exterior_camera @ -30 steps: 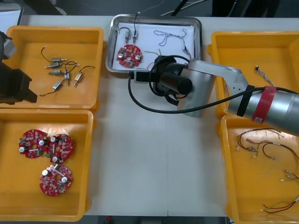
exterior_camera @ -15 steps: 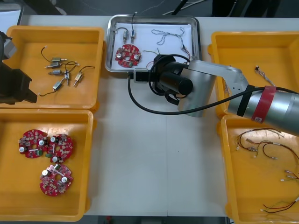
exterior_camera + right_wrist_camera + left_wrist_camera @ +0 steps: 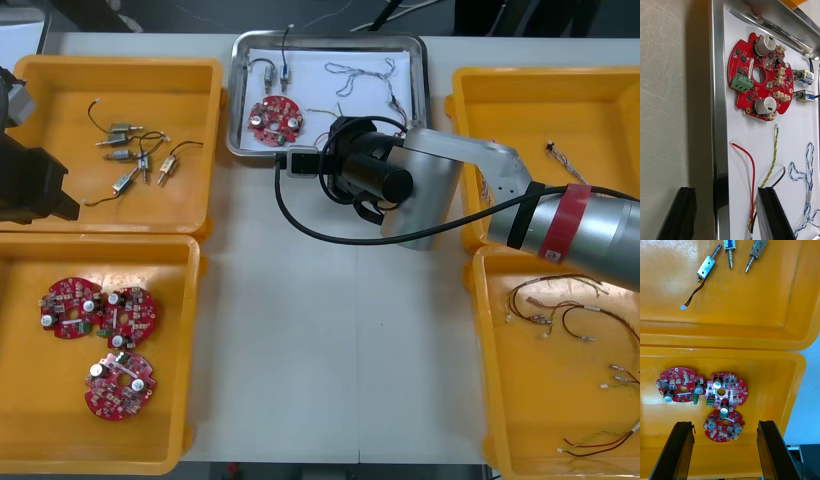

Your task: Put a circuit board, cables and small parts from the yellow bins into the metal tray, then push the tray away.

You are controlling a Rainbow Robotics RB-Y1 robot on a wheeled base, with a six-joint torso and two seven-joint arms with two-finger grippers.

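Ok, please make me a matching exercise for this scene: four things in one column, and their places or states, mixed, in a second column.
Things:
1. group of three circuit boards
2. single circuit board
3. right gripper
4. left gripper

Places or states:
a. open, fingers astride the metal tray's near rim
b. in the near yellow bin on the robot's left
c. open, parked at the table's left side
d. inside the metal tray

Pairs: 1-b, 2-d, 3-a, 4-c.
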